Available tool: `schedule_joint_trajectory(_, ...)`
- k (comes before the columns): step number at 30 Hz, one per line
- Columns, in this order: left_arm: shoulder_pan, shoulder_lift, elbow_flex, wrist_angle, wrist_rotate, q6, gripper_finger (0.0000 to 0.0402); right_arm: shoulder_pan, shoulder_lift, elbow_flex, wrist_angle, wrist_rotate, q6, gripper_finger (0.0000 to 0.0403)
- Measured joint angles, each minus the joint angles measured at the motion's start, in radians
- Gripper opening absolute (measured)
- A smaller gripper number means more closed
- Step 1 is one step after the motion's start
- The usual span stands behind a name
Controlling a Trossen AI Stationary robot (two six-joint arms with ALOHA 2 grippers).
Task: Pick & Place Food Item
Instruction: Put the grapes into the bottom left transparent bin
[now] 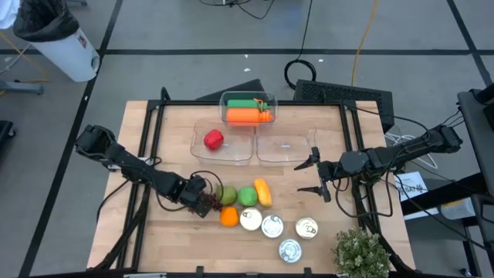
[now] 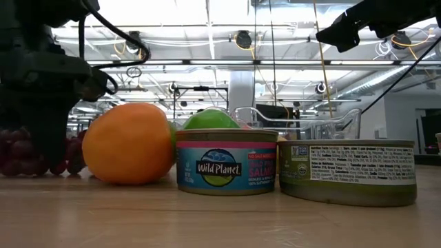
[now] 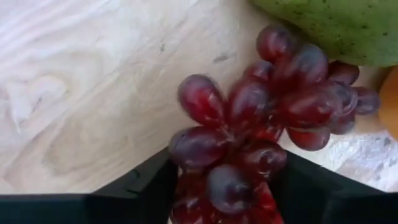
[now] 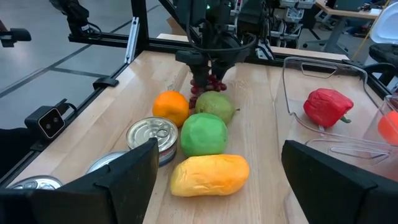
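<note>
Bright overhead lights; close grapes [image 3: 261, 137] blurred.

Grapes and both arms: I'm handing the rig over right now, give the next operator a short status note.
Left gripper: down on the red grapes, fingers either side of the bunch; a firm grip is not yet clear.
Right gripper: open, empty, hovering beside the empty clear container.
Things: grapes lie on the table by the pear; orange, green apple, yellow fruit and four cans nearby. A red pepper sits in the left clear container; bottles fill the far one.
Done: pepper binned.
Left: lift the grapes and place them.
</note>
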Motion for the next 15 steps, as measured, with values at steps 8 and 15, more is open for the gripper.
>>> schedule_joint_trajectory(8, 0.003, 0.000, 0.001, 0.018, 0.042, 0.105, 0.0138, 0.000, 0.000, 0.000, 0.000, 0.000, 0.000, 0.0320)
schedule_joint_trajectory(15, 0.004, -0.003, 0.003, 0.056, 0.061, 0.147, 0.0047, 0.000, 0.000, 0.000, 0.000, 0.000, 0.000, 0.0320)
